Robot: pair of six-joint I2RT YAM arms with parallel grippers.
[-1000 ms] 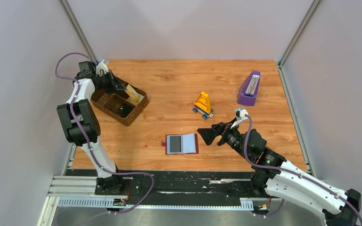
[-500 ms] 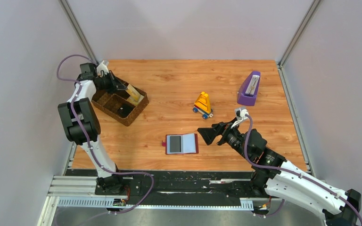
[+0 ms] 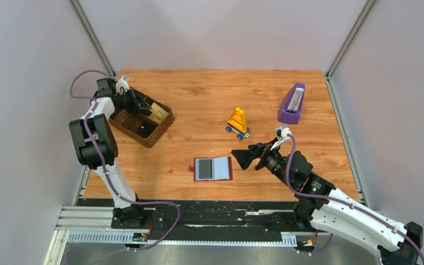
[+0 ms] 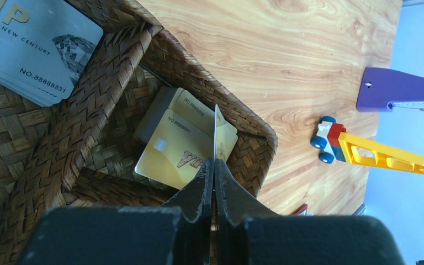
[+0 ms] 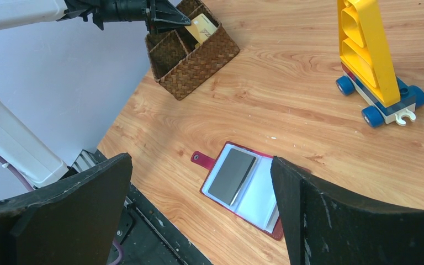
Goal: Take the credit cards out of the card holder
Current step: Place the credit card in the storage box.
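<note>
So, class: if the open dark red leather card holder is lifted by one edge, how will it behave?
The card holder lies open like a thin booklet, so it would probably flop or fold at its spine. Its dark card rests against a plastic sleeve and might slide out if tipped.

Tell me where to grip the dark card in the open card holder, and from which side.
Pinch the dark card across its two long edges, coming straight down from above: it lies flat on the tab-side page of the card holder, so no end stands free. The open right gripper beside it is probably best placed.
</note>
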